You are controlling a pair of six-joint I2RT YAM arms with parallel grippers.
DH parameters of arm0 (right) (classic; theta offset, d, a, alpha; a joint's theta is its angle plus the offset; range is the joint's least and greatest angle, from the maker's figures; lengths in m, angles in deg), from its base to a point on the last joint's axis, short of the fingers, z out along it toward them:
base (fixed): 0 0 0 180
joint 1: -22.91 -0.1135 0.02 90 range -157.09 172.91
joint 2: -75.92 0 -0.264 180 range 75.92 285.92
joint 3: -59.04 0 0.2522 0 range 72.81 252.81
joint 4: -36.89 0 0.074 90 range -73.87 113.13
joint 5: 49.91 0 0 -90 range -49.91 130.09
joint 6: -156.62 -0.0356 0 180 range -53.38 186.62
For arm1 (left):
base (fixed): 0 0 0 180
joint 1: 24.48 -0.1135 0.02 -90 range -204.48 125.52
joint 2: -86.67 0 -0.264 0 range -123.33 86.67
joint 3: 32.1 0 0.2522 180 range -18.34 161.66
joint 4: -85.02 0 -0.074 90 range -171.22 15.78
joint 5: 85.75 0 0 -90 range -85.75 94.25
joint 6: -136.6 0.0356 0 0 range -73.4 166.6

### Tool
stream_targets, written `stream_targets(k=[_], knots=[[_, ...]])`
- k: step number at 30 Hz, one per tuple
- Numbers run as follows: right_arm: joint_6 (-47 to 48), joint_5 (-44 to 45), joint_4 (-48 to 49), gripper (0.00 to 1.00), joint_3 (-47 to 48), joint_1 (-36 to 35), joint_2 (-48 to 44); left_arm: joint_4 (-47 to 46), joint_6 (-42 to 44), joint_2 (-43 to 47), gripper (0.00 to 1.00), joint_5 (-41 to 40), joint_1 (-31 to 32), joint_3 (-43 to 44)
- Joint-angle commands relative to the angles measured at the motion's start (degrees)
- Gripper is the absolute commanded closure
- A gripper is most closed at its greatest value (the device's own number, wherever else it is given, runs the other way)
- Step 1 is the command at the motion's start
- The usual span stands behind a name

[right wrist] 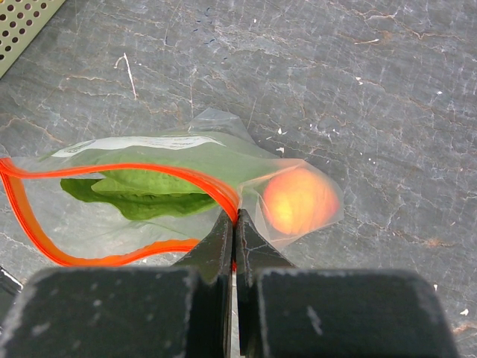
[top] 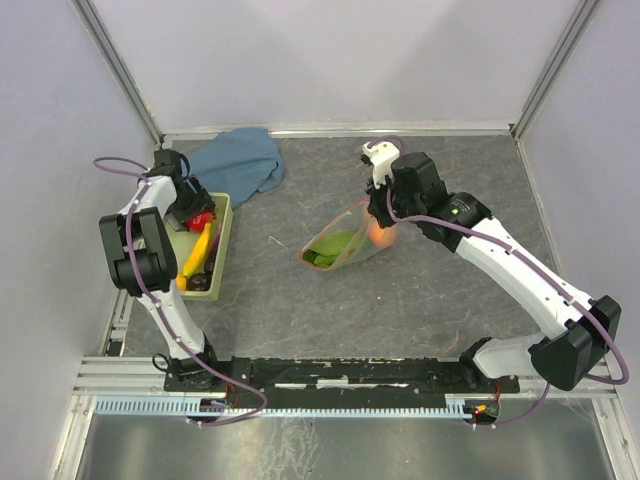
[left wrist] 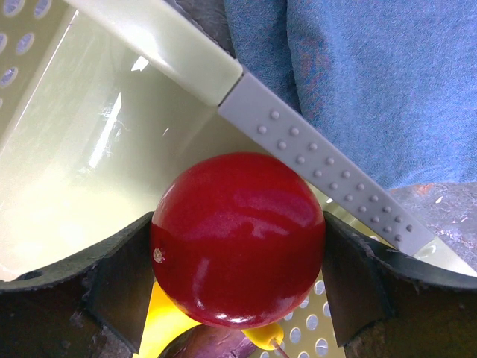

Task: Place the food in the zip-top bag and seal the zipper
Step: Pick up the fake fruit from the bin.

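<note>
The clear zip-top bag [top: 345, 243] is held up over mid-table with its mouth open. A green leaf [right wrist: 141, 194] and an orange fruit [right wrist: 298, 200] are inside it. My right gripper [right wrist: 235, 218] is shut on the bag's red-orange zipper [right wrist: 186, 179] at the mouth's right end. My left gripper [left wrist: 238, 239] is over the pale green basket [top: 226, 232] and shut on a glossy red fruit [left wrist: 238, 237]. Below it lie a yellow banana [top: 198, 256] and a dark purple vegetable [left wrist: 209, 344]. The zipper's slider is not visible.
A blue cloth [top: 240, 160] lies at the back left, just beyond the basket. The basket has a grey dotted handle [left wrist: 328, 175]. White walls and metal posts enclose the table on three sides.
</note>
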Motion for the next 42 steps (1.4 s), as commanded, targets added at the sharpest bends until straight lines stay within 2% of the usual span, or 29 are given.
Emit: stream_targets(k=[1, 10, 16, 24, 29, 35, 42], knots=[[-0.3, -0.8, 2.7, 0.98, 0.9, 0.1, -0.1, -0.5, 2.2, 7.2, 0.39, -0.2, -0.2, -0.2], [-1.3, -1.2, 1.7, 0.98, 2.3, 0.1, 0.6, 0.0, 1.4, 23.5, 0.40, 2.3, 2.3, -4.6], [-2.3, -0.7, 1.9, 0.99, 2.6, 0.1, 0.7, -1.8, -1.3, 36.2, 0.40, 4.6, 10.3, -10.8], [-3.7, -0.4, 0.9, 0.98, 3.9, 0.1, 1.7, -4.0, -5.6, 45.8, 0.41, 6.1, 18.7, -18.6], [-4.9, -0.1, 0.3, 0.98, 4.8, 0.1, 2.5, -9.8, -8.8, 50.9, 0.42, 8.1, 26.5, -23.2], [-6.5, -1.2, -0.7, 0.98, 5.9, 0.1, 3.8, -19.5, -12.3, 55.9, 0.43, 12.7, 32.5, -28.8], [-8.3, -2.1, -0.6, 0.98, 6.2, 0.1, 4.8, -28.8, -12.3, 57.8, 0.45, 14.5, 41.4, -30.6]])
